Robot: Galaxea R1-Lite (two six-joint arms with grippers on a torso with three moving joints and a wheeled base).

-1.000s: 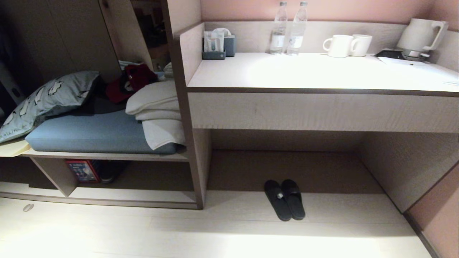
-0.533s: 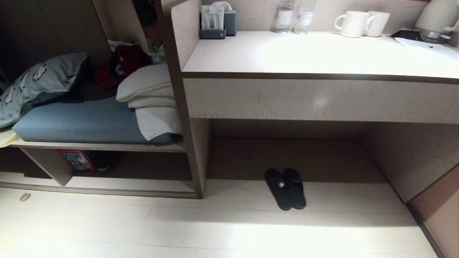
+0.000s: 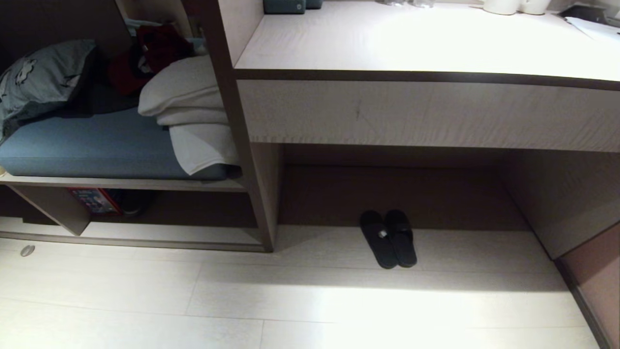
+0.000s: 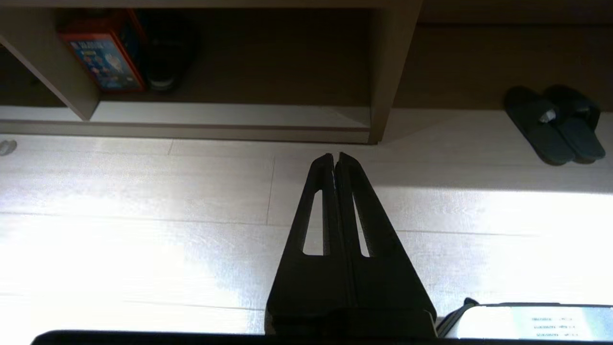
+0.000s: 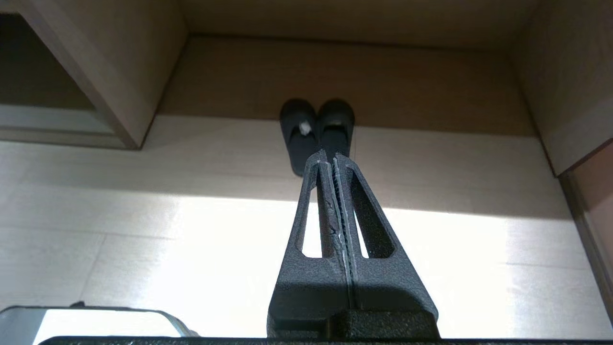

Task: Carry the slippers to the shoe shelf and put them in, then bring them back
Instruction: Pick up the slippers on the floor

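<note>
Now the head view has tipped downward; things on the desk top mostly cut off. Slippers (image 3: 388, 238) lie paired on floor in the desk recess, untouched. Shoe shelf (image 3: 160, 235) left. Left gripper (image 4: 335, 158), right gripper (image 5: 327, 160) pressed closed, empty; pickup pending.

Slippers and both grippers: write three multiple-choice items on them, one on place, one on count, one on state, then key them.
1. Where do the slippers lie?
A. on the floor under the desk
B. inside the shoe shelf
C. on the blue cushion

2. How many slippers carry a small white tag?
A. none
B. one
C. two

3. How do the left gripper and the right gripper stand?
A. both open
B. one shut on a slipper
C. both shut, holding nothing

Key: 1 A, the pair sits side by side on the pale floor in the desk recess, to the right of the shoe shelf. 2 B, only one insole shows a tag. 3 C, each wrist view shows fingers pressed together above the floor.
</note>
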